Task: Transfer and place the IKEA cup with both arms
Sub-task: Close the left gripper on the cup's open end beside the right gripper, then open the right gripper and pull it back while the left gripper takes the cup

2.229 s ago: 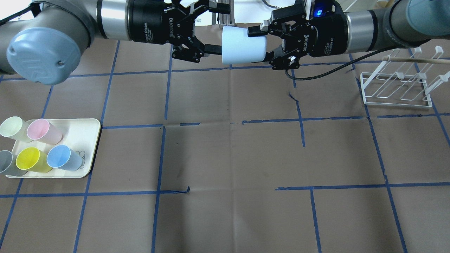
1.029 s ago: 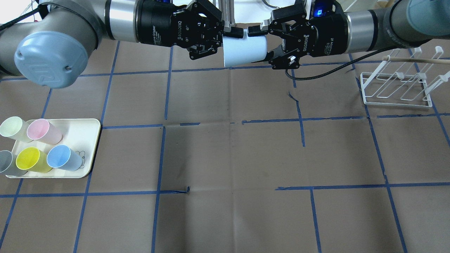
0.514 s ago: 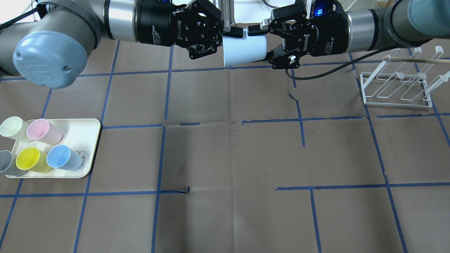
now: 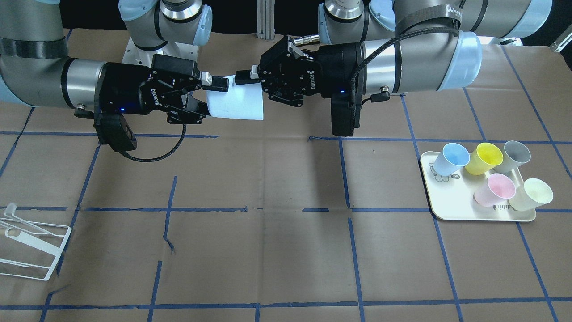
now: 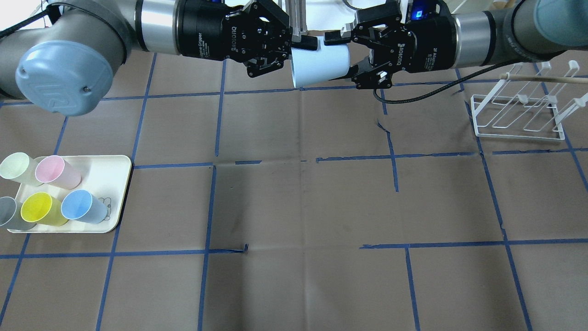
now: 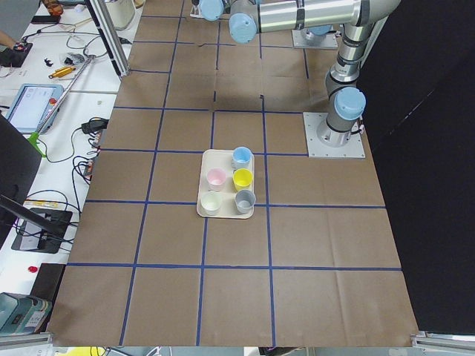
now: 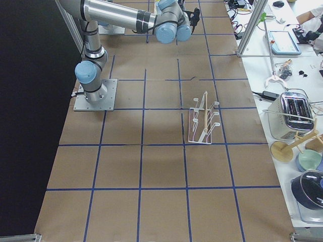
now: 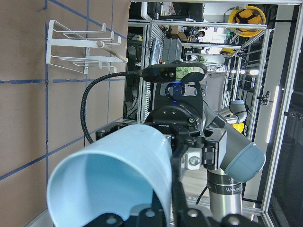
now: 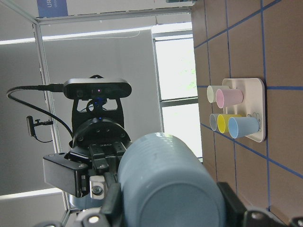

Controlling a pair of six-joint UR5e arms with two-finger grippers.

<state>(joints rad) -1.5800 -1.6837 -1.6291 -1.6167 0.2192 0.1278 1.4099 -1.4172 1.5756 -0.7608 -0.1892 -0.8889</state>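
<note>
The IKEA cup (image 5: 319, 66), a pale sky-blue tumbler, hangs on its side in the air over the table's far middle. It also shows in the front view (image 4: 237, 105). My left gripper (image 5: 298, 50) is shut on its rim, with one finger (image 8: 175, 189) along the wall of the cup (image 8: 113, 175). My right gripper (image 5: 342, 55) is shut on its base end from the other side. In the right wrist view the cup (image 9: 165, 184) fills the gap between the fingers. The two grippers (image 4: 252, 82) (image 4: 208, 98) face each other.
A cream tray (image 5: 115, 184) at the near left holds a pink cup (image 5: 50, 169), a yellow cup (image 5: 37, 207), a darker blue cup (image 5: 78, 204) and two more. A white wire rack (image 5: 519, 115) stands at the far right.
My left gripper moved in and shut on the cup's rim. In the last half second the cup hardly moved, as my right gripper stayed in place.
</note>
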